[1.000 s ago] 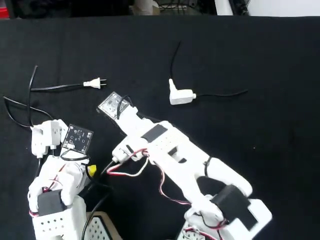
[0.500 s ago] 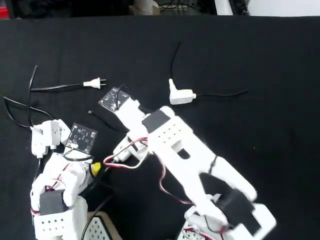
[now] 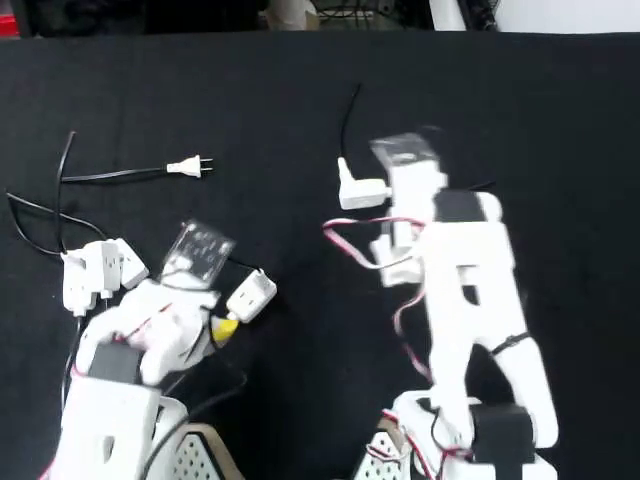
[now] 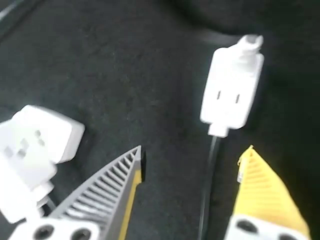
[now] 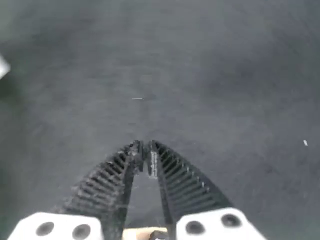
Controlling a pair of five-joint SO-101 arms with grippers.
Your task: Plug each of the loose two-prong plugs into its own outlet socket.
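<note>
left gripper [image 4: 195,150] spread open, socket [image 4: 231,90] just ahead of it; right gripper [image 5: 145,146] clenched empty, right arm [image 3: 465,280] stretched toward twelve o'clock, white piece [image 3: 362,191] at its nine o'clock

The cloth [image 3: 560,120] over the table is black, matt and finely woven. The outlet socket [image 4: 231,90] and the adapter block [image 4: 35,145] are smooth white plastic with a slight sheen. The left gripper [image 4: 192,150] has ribbed plastic fingers [image 4: 107,195], one grey and one yellow; those of the right gripper [image 5: 145,145] are ribbed matt black.
</note>
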